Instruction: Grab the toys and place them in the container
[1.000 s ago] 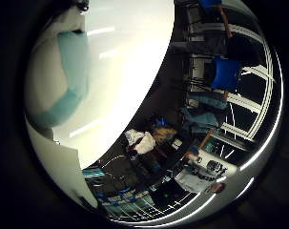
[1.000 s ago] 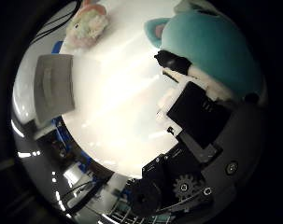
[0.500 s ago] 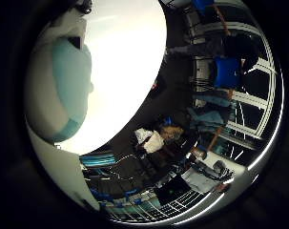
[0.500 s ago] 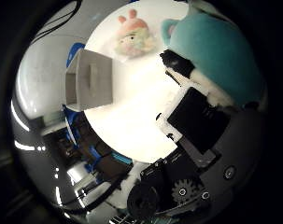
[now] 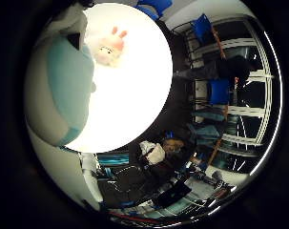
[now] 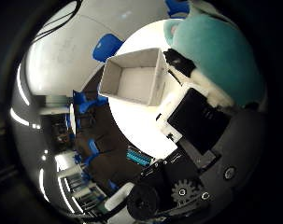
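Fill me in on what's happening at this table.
The robot's right hand has a teal plush toy held close against its palm, fingers wrapped round it. A white container sits on the round white table and looks empty. A small pink and white bunny toy lies on the table, not yet collected.

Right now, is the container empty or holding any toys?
Empty: the white container shows only bare inside walls and floor; the teal plush is against the hand.

Both palm cameras close above white round table (image 5: 134,95), sharing teal plush (image 6: 215,51)
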`<state>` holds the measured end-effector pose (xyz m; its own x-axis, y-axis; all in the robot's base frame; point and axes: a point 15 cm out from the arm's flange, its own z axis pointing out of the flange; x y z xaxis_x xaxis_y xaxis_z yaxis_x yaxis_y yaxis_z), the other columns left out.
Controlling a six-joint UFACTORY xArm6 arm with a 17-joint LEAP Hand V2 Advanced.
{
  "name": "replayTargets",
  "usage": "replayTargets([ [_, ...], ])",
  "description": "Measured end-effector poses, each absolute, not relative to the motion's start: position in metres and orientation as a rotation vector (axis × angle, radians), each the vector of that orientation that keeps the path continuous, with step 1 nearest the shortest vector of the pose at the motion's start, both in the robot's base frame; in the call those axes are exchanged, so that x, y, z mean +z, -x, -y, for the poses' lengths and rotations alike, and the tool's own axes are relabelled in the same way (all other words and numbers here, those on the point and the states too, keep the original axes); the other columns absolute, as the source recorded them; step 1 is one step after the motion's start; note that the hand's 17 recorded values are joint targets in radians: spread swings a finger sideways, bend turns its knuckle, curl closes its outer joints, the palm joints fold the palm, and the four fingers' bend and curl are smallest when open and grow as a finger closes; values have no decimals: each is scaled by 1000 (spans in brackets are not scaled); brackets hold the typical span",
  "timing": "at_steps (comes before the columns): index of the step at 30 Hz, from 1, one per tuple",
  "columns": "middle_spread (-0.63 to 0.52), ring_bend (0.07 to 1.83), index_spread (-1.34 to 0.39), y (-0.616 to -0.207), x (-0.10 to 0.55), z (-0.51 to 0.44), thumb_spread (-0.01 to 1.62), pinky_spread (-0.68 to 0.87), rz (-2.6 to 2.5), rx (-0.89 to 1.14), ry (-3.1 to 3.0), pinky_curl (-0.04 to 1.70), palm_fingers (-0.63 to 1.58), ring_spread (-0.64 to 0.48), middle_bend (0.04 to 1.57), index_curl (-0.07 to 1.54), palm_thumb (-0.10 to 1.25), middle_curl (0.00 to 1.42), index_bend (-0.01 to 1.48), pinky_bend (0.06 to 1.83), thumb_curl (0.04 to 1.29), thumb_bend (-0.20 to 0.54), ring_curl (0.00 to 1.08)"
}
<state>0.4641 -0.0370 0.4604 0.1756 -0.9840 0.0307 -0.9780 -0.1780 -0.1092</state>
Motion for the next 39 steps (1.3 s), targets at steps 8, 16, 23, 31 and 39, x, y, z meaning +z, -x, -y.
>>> replayTargets([
  [8, -245, 1362, -319, -475, 477, -45, 1063, -164, -1876, -217, 2338, 1143, 1046, -247, 1163, 1057, 1060, 1091, 933, 1216, 673, -14, 844],
  [16, -246, 1358, -317, -511, 476, -99, 1033, -172, -1810, -294, 2258, 1181, 1062, -246, 1150, 1055, 1058, 1093, 919, 1182, 691, -13, 849],
  [23, -247, 1360, -316, -541, 471, -120, 1009, -178, -1771, -346, 2197, 1203, 1067, -246, 1149, 1052, 1050, 1096, 921, 1165, 703, -14, 848],
  [31, -249, 1358, -311, -550, 451, -131, 982, -183, -1772, -319, 2223, 1219, 1069, -246, 1147, 1046, 1034, 1101, 930, 1154, 720, -14, 847],
  [39, -248, 1358, -312, -554, 437, -141, 994, -197, -1769, -298, 2242, 1227, 1073, -246, 1149, 1046, 982, 1102, 938, 1147, 721, -23, 847],
])
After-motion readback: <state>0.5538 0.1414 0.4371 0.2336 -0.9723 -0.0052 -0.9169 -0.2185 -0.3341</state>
